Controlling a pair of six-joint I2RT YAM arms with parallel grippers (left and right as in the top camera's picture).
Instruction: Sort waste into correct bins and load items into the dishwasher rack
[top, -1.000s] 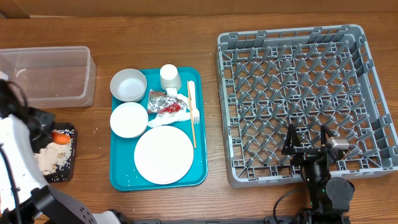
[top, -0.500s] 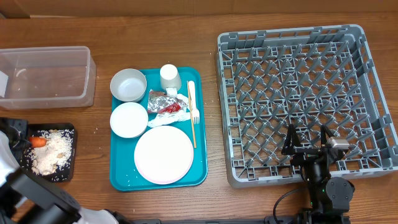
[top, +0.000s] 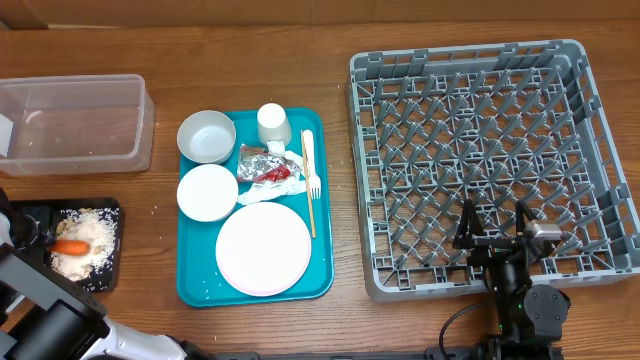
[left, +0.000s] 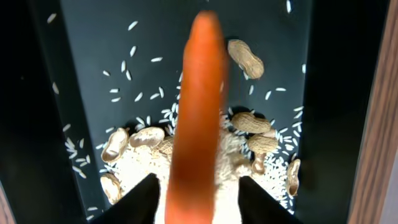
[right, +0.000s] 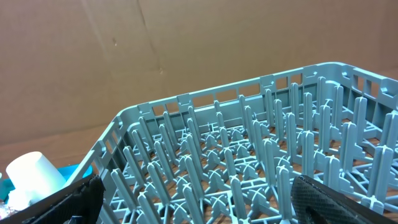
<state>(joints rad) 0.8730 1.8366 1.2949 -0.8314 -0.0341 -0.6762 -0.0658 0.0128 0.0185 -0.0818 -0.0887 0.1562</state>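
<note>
Three views: one high, two at the wrists.
My overhead looks straight down on the whole table. My left wrist view hangs close over the black tray, which overhead also shows. My right wrist view sits low, facing across the rack toward a cardboard wall, and shares the rack and white cup with overhead.

you have teal tray lying flat on wooden table, left of centre, long side running front to back, roughly square to table edge. table top brown, grain visible. behind your table stands brown cardboard wall, plain, faint crease lines across it.
</note>
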